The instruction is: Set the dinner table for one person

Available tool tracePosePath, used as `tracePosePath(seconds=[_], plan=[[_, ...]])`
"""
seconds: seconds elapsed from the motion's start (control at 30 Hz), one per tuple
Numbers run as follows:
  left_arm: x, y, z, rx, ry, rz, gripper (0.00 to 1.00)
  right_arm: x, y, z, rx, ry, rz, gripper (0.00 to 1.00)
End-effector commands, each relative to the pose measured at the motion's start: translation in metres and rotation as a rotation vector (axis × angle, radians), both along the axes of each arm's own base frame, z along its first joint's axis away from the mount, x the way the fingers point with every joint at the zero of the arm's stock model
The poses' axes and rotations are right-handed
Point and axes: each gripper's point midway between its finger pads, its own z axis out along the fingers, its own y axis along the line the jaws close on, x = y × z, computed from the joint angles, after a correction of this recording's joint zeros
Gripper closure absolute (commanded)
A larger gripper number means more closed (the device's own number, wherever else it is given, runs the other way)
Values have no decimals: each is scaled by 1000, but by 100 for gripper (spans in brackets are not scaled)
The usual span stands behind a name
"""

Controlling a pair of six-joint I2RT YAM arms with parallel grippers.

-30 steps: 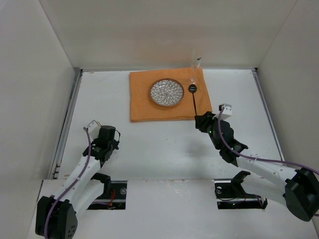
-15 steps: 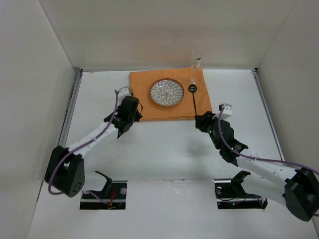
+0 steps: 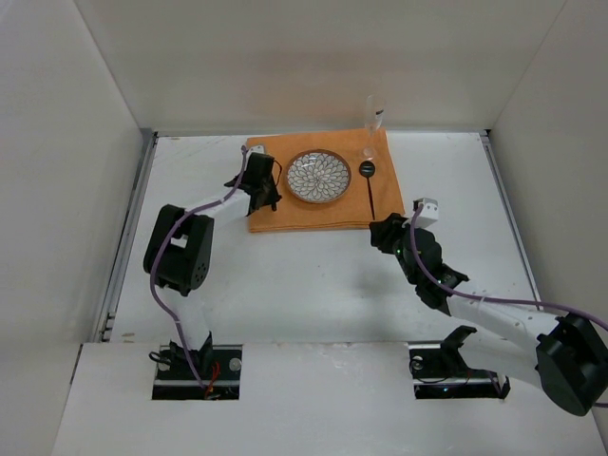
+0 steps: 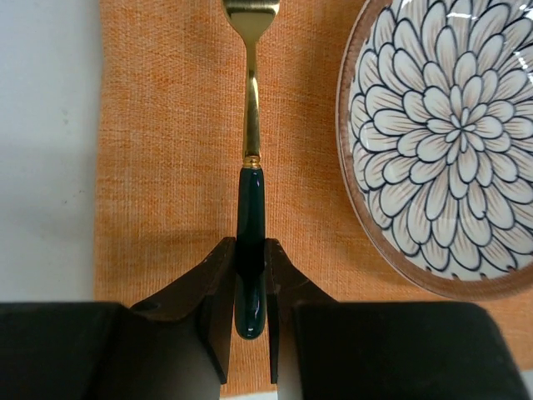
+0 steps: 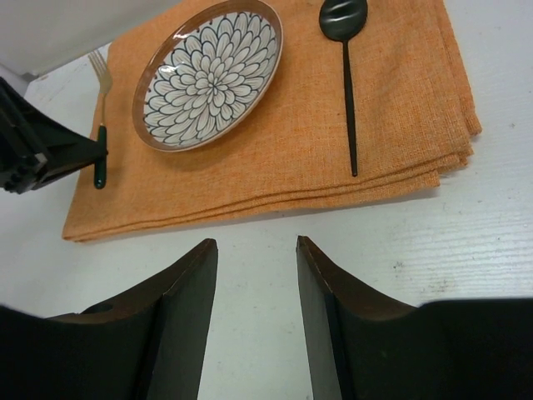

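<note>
Jaws of the left gripper (image 4: 248, 246): clamped on the dark handle of the fork (image 4: 251, 108). Jaws of the right gripper (image 5: 256, 246): spread apart, holding nothing, low over bare table (image 3: 313, 275) near-right of the plate (image 3: 318, 177).

Counted: one plate, one fork, one spoon (image 3: 370, 190), one glass (image 3: 372, 119), one mat (image 3: 285, 214).

Since a second ago: left arm swung out from near its base, past the mat's near-left corner, to just left of the plate. Right arm barely shifted. Plate, spoon, glass unmoved.

Table beneath the plate and mat, spreading out to the white walls; long axis seemingly left to right, hard to judge from above. Fork on or just above the mat, cannot tell which; long axis near to far, tines pointing away from the arms, alongside the plate's left. Spoon right of the plate, bowl far; glass beyond-right of the plate.
</note>
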Motion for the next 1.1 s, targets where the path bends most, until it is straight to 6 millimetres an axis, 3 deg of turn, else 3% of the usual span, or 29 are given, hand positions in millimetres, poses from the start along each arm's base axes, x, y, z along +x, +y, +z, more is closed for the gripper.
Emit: tracePosePath(seconds=[0.0,0.13,0.3,0.5,0.63,0.83,0.87,0.9,1.07], plan=[[9,-13,10,-23,-3,-74,98,4,3,19,46,-57,1,51],[9,-14,-6,-20,32,-79,97,5,3,20,46,-63,-1,51],[10,-11,-11,-13,39,-55,88,6,5,17,39,-55,2,50],[9,-7,0,-6,15,-39,69,6,4,16,35,-52,-1,50],[4,-2,21,-9,-32,-8,53,6,3,18,33,-56,-3,49],[-24,5,62,-19,-160,21,23,6,3,19,40,-58,-2,50],[-31,8,65,-27,-172,29,16,5,4,18,40,-55,1,50],[-37,12,66,-36,-180,39,0,6,6,17,42,-48,6,50],[-76,35,62,-56,-186,90,0,7,7,12,37,-37,10,61]])
